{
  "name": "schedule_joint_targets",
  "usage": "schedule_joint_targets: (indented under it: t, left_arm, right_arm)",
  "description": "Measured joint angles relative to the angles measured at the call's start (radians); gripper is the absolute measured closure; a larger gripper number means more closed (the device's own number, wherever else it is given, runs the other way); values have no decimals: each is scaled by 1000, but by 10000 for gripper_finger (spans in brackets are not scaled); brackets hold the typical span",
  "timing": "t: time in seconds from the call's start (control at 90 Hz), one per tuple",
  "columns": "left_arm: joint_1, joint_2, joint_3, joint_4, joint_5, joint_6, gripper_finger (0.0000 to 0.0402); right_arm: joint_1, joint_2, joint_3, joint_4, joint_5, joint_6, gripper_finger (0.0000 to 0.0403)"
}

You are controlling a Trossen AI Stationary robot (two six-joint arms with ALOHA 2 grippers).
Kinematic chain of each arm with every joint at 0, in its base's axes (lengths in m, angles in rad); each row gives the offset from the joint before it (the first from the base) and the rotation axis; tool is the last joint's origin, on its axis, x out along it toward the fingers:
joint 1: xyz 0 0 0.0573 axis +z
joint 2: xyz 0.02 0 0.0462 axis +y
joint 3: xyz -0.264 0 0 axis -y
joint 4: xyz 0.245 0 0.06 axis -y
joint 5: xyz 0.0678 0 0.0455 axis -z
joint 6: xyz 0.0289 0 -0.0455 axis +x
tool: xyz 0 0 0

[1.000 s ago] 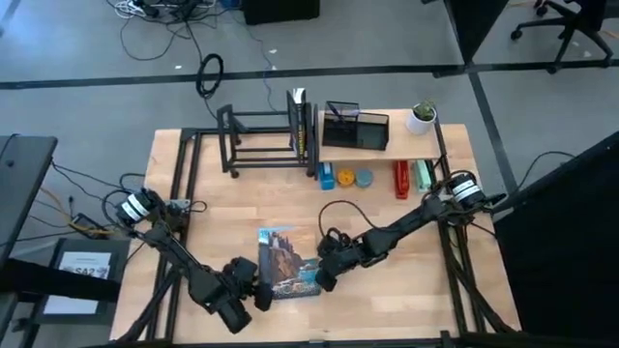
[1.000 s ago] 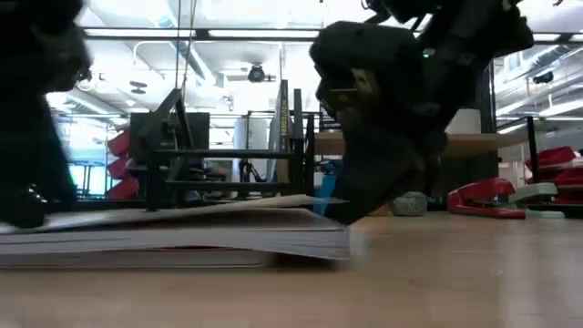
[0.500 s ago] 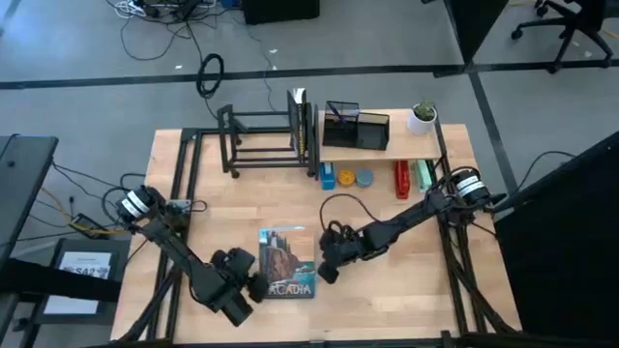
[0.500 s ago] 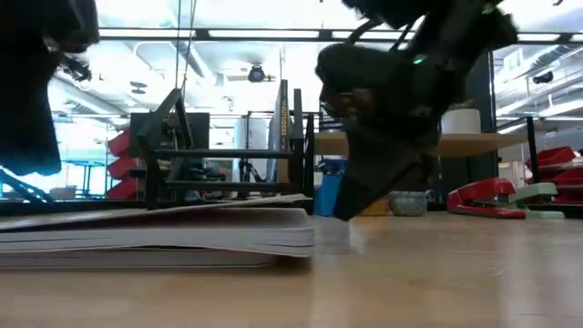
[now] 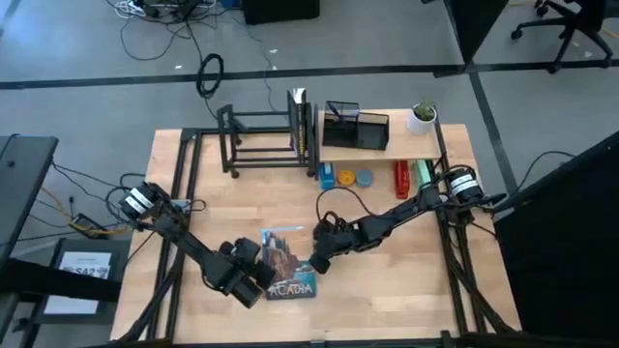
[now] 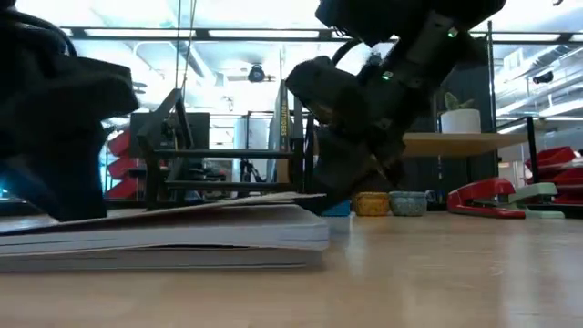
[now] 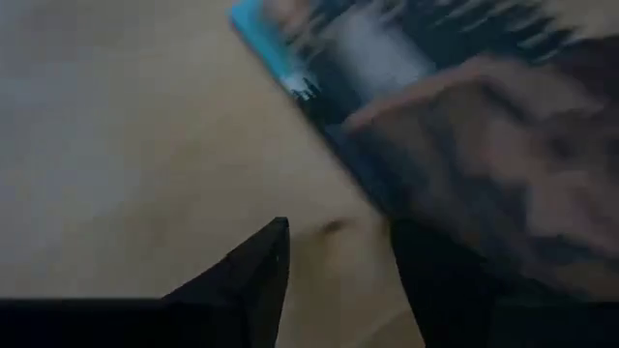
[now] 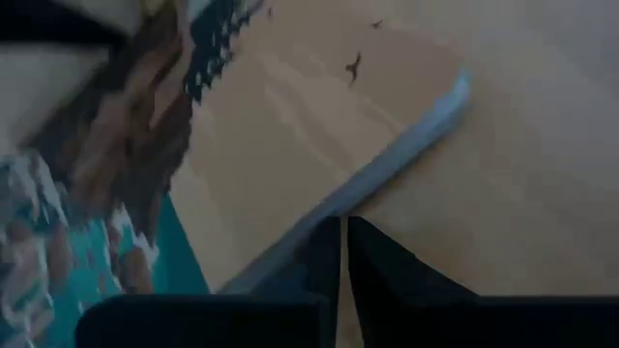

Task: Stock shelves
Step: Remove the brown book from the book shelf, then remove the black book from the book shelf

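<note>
A picture book titled ACADIA [image 5: 287,261] lies flat on the table, cover up, and also shows in the low view [image 6: 164,241]. My left gripper [image 5: 253,275] is open at the book's left edge near its front corner; one finger [image 7: 445,280] stands over the cover, the other [image 7: 256,280] over bare table. My right gripper [image 5: 317,259] is shut at the book's right edge. The black tube rack [image 5: 261,140] stands at the back with one book [image 5: 298,121] upright at its right end. The wooden plank shelf [image 5: 387,147] stands beside it. My left gripper stands astride the book's left edge [image 7: 368,193]; I cannot tell whether a finger touches it. My right gripper has its shut fingertips [image 8: 340,242] against the book's right edge [image 8: 387,159], coming from the table's right and slanting down. The book lies flat on the table.
On the plank stand a black mesh organizer [image 5: 355,126] and a potted plant [image 5: 421,118]. In front of it lie a blue box [image 5: 328,178], two small round pots, a red stapler [image 5: 401,179] and a green one [image 5: 423,176]. Bare wood shows at the table's left.
My left gripper has moved toward the table's right and far side, up to the book's left edge. My right gripper has shifted a little toward the far edge along the book's right edge. The book has shifted slightly on the table and stays flat.
</note>
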Motion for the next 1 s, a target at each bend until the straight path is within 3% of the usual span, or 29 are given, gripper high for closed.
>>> schedule_joint_targets:
  t: [0.278, 0.489, 0.644, 0.789, 0.933, 1.0]
  left_arm:
    - [9, 0, 1, -19, -15, 39, 251]
    - [9, 1, 115, -276, 10, 31, 251]
    - [9, 1, 262, -461, -29, 30, 251]
    - [9, 1, 397, -522, -165, 30, 251]
    - [22, 1, 486, -508, -489, 42, 251]
    - [58, 1, 512, -513, -581, 61, 250]
  right_arm:
    - [3, 1, -1, -11, 40, 20, 403]
    - [19, -59, 0, -80, 43, 22, 403]
    - [59, -155, 0, -220, 129, 21, 403]
    - [139, -251, 0, -309, 182, 8, 403]
    - [269, -303, 0, -323, 241, 32, 403]
    - [333, -304, 0, -322, 285, 64, 403]
